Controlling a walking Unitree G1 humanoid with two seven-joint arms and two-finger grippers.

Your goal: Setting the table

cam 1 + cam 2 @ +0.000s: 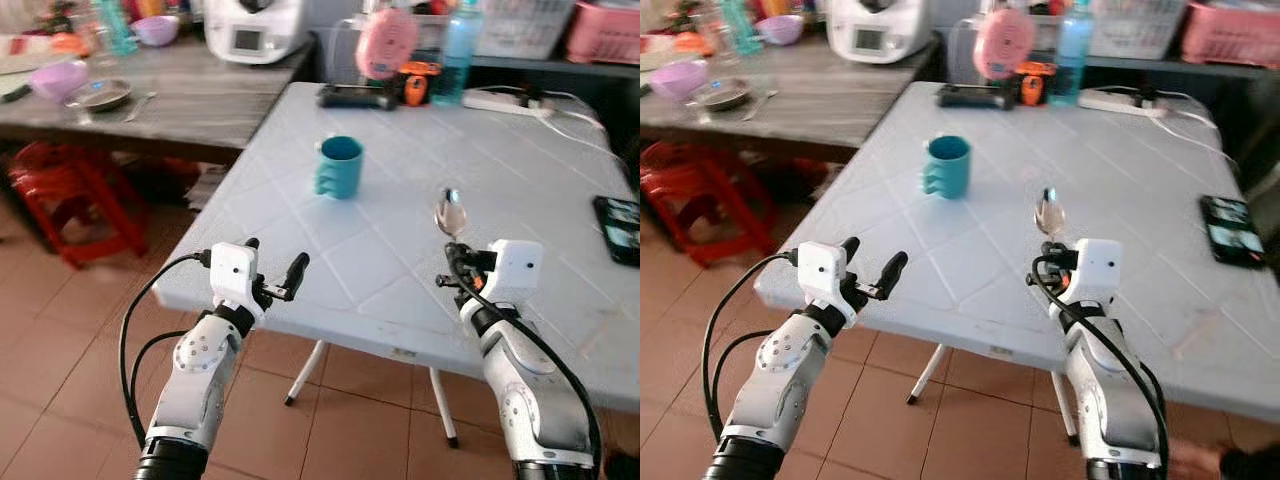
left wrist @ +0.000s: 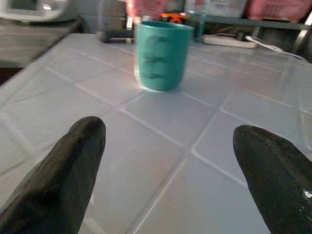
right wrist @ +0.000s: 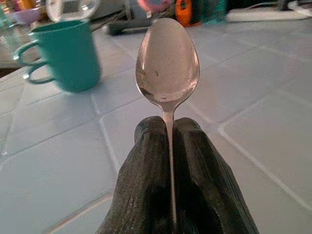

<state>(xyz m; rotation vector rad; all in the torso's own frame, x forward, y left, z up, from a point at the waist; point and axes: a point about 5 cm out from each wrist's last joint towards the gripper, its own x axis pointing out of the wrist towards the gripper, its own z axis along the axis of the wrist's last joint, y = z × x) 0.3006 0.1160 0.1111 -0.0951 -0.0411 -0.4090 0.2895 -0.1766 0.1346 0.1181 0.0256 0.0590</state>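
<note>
A teal mug (image 1: 340, 167) stands upright on the white plastic table (image 1: 400, 290), left of its middle. My right gripper (image 1: 453, 260) hovers over the table's near edge, shut on the handle of a metal spoon (image 1: 450, 213). The spoon's bowl points up and away from me, to the right of the mug. In the right wrist view the spoon (image 3: 167, 66) rises from between the closed fingers (image 3: 146, 185), with the mug (image 3: 66, 53) beyond. My left gripper (image 1: 275, 262) is open and empty at the table's near left corner. The left wrist view has the mug (image 2: 159, 56) straight ahead between its spread fingers (image 2: 63, 180).
A black phone (image 1: 620, 228) lies at the table's right edge. Along the far edge are a black device (image 1: 355, 96), an orange tool (image 1: 415, 82), a blue bottle (image 1: 458, 50) and a power strip (image 1: 505, 102). A wooden table (image 1: 190, 105) with bowls stands left, red stools (image 1: 70, 195) beneath it.
</note>
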